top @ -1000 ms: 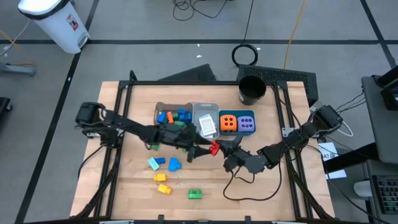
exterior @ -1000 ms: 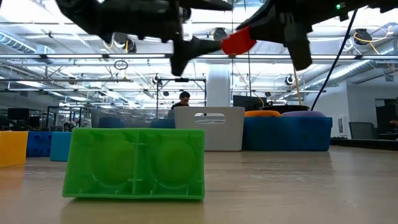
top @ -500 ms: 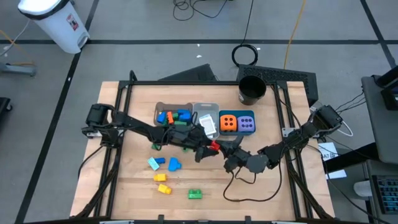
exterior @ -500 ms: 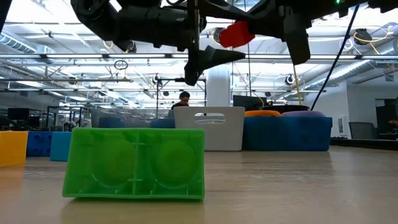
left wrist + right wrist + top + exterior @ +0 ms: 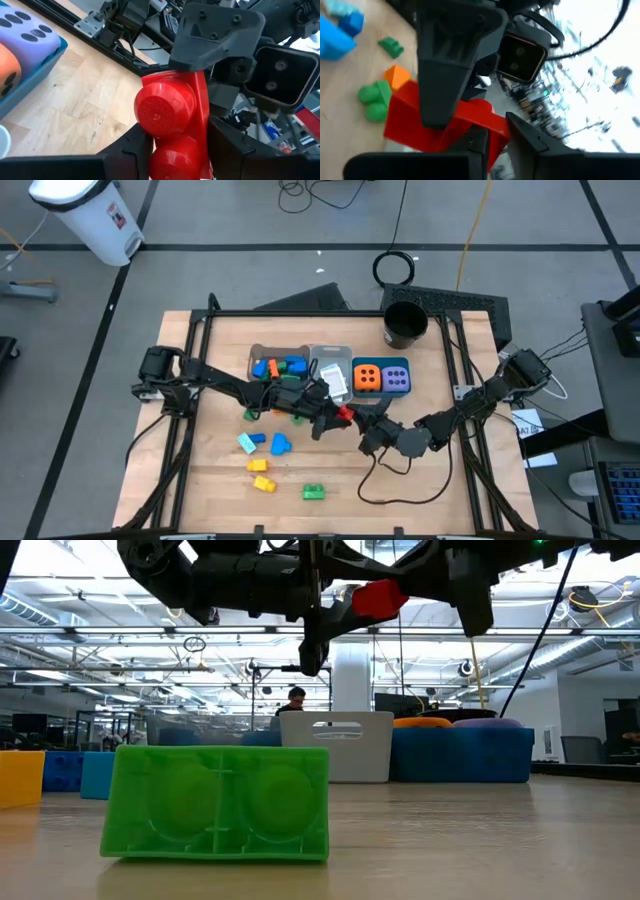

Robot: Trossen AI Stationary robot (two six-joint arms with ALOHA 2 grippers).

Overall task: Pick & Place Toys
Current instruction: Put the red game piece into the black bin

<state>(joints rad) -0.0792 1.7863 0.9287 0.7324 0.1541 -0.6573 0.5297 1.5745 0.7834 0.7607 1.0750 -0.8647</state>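
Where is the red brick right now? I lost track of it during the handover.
The red brick is in mid-air above the table's middle in the high view, between the left gripper and right gripper, just in front of the teal bin.

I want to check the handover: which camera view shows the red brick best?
The left wrist view: the red brick fills it, studs visible. The right wrist view shows it half hidden by a finger; the low view shows one end; the high view only a speck.

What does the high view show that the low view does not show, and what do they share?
Only the high view: the black cup, the blue bricks and yellow bricks seen whole on the table. Only the low view: a person far behind. Both: the red brick in the air between the left gripper and right gripper, and the green brick.
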